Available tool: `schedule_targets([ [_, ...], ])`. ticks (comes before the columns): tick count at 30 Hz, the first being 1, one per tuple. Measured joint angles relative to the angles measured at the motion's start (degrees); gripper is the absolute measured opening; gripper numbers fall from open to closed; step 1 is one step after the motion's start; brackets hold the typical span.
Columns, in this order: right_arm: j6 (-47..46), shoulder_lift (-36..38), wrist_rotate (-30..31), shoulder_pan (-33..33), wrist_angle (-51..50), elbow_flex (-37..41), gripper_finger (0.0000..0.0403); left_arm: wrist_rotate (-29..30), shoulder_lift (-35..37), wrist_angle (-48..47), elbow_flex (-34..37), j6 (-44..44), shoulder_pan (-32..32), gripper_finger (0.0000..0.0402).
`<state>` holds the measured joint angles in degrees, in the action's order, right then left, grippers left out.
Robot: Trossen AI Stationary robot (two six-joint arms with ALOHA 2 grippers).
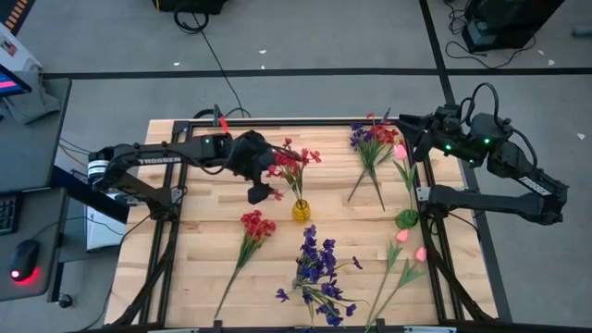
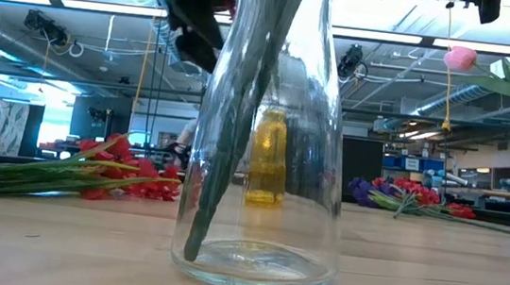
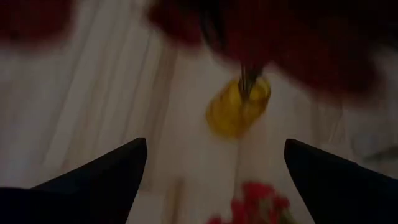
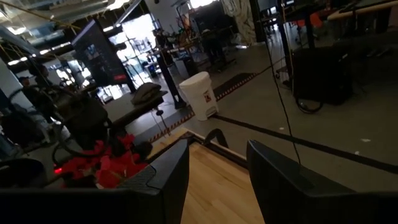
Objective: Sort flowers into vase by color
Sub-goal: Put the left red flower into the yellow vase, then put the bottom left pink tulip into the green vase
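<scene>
A red sprig stands with its stem in a small yellow vase at mid-table. My left gripper hovers open just left of it, above the table; its wrist view shows the yellow vase ahead between the spread fingers. Purple flowers stand in a clear glass vase at the near edge. A pink tulip leans out of a green vase. My right gripper is raised at the far right, open, with nothing between its fingers.
A loose red sprig lies left of the purple flowers. A bunch of red and purple sprigs lies at the far right. Two pink buds lie near the right edge. The table's left part is bare wood.
</scene>
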<state>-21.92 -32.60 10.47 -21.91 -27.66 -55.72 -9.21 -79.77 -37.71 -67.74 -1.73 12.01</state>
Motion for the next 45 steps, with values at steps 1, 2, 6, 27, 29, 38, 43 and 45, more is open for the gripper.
schedule_targets([
  [1, 0.27, -0.02, 0.17, 0.02, -0.29, 0.0, 0.0171, 0.05, 0.0, -2.46, -0.59, -0.1, 0.0, 0.0386],
  [2, 0.57, 0.0, 0.23, 0.02, -0.73, 0.0, 0.0171, 0.47, 0.0, -4.73, -1.15, -0.15, 0.0, 0.0386],
  [6, 1.09, -0.02, 0.45, 0.0, -2.47, 0.0, 0.0171, 4.25, 0.0, -12.87, -3.62, -1.02, 0.0, 0.0384],
  [27, 0.83, -0.02, 3.42, -0.07, -5.57, 0.0, 0.0171, 24.26, 18.14, -20.97, -6.89, -17.71, 6.89, 0.0334],
  [29, 0.64, -0.02, 5.41, -0.07, -5.99, 0.0, 0.0171, 26.29, 19.24, -21.03, -6.89, -21.7, 7.3, 0.0333],
  [38, -1.9, -0.02, 10.23, -1.9, -8.96, -0.79, 0.0171, 29.14, 23.66, -21.27, -6.82, -23.51, 7.42, 0.0332],
  [43, -5.25, -0.22, 7.71, -5.5, -19.79, -5.21, 0.0171, 32.64, 30.23, -23.64, -5.37, -21.38, 7.41, 0.0332],
  [45, -5.33, -0.29, 7.04, -6.99, -23.19, -7.11, 0.0171, 32.83, 33.63, -22.99, -3.01, -20.82, 7.43, 0.0332],
])
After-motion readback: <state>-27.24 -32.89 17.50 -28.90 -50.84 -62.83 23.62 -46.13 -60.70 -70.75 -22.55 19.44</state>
